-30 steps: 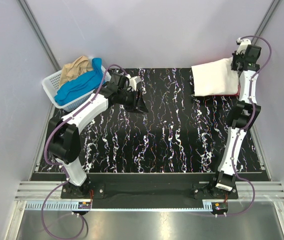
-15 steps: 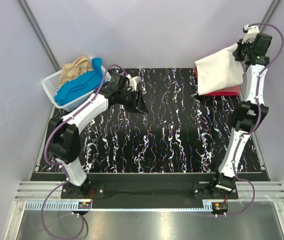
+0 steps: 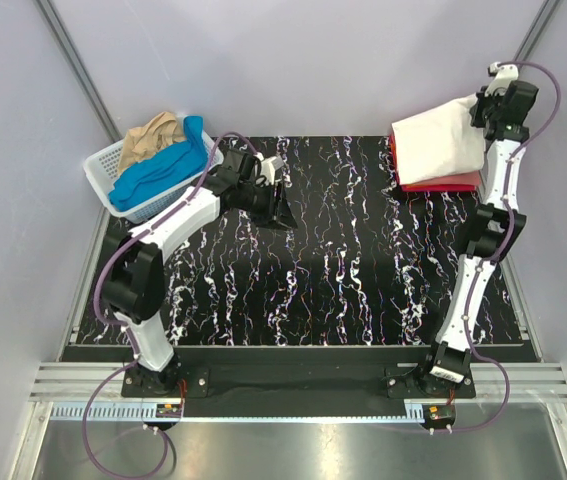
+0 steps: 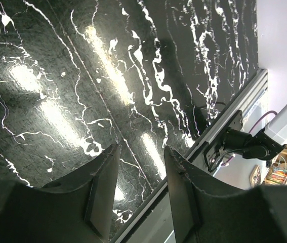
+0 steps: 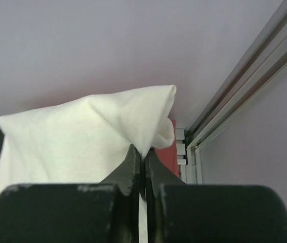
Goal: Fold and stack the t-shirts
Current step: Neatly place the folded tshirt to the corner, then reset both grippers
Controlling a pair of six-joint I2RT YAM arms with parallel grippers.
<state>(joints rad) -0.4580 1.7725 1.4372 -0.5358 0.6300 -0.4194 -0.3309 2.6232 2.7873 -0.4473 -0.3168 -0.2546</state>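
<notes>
My right gripper (image 3: 483, 104) is shut on the far right corner of the folded white t-shirt (image 3: 438, 148) and holds that edge lifted at the back right. The cloth also shows in the right wrist view (image 5: 82, 136), pinched between the fingers (image 5: 133, 164). Under it lies the folded red t-shirt (image 3: 443, 183), a strip of which shows in the right wrist view (image 5: 169, 154). My left gripper (image 3: 281, 205) is open and empty over the bare mat; its fingers (image 4: 103, 187) frame only the mat. A blue t-shirt (image 3: 158, 170) and a tan t-shirt (image 3: 148, 138) lie in the basket.
The white lattice basket (image 3: 103, 175) stands at the back left corner of the black marbled mat (image 3: 333, 270). Grey walls enclose the cell on three sides. A metal frame rail (image 5: 234, 96) runs close beside the right gripper.
My right gripper lifted the white t-shirt's far right corner up off the red one and back toward the wall. The left gripper shifted slightly.
</notes>
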